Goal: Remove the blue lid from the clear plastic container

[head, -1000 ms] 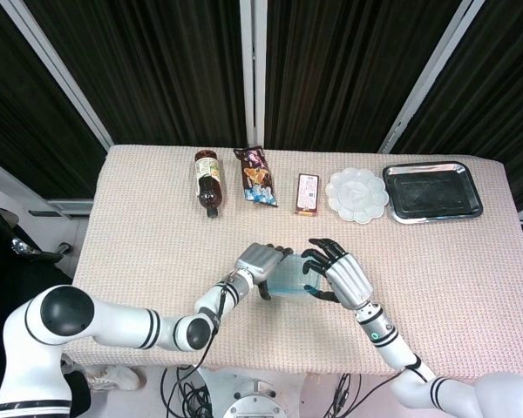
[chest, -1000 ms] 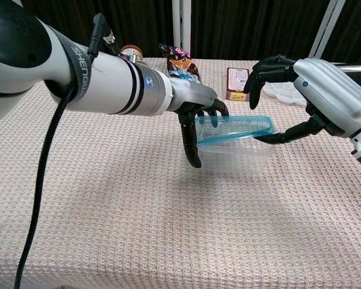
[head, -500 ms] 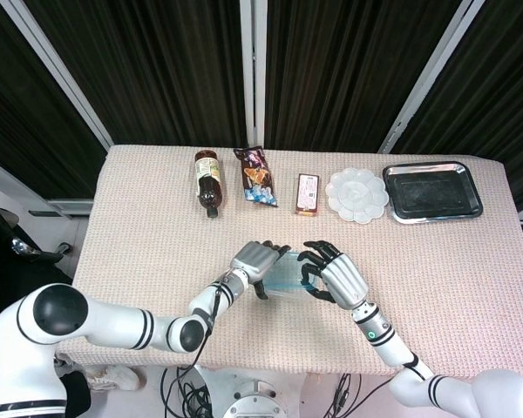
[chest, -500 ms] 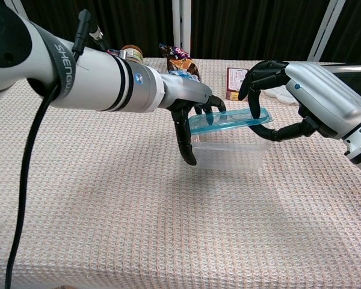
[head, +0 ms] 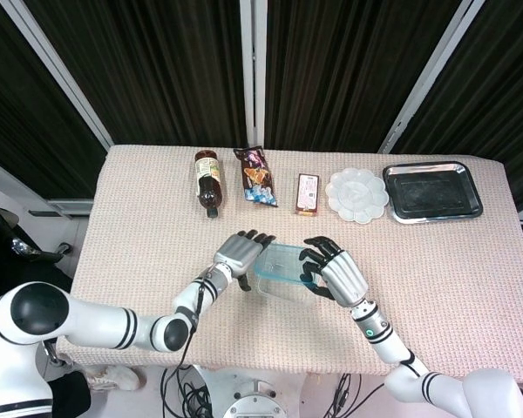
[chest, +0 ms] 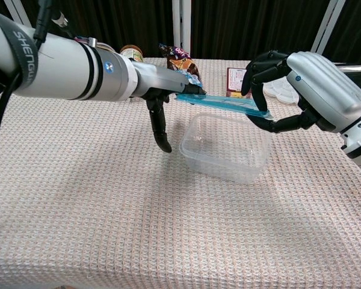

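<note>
The blue lid (chest: 222, 103) hangs tilted above the clear plastic container (chest: 225, 147), with its left end higher. My right hand (chest: 295, 90) pinches the lid's right end between thumb and fingers. My left hand (chest: 159, 99) reaches in from the left. Its fingertips (chest: 189, 90) meet the lid's left end, while its thumb points down, clear of the container. In the head view the container (head: 283, 283) lies between the left hand (head: 238, 252) and the right hand (head: 331, 274), and the lid (head: 283, 261) covers most of it.
Along the far side lie a brown bottle (head: 208, 181), a snack bag (head: 255, 176), a small red box (head: 308, 192), a white palette dish (head: 357, 193) and a dark metal tray (head: 432, 192). Woven cloth covers the table (head: 139, 235).
The lid has come off the container and risen, left end highest. My left hand let go of the container's wall and moved left and up. The container stays on the cloth.
</note>
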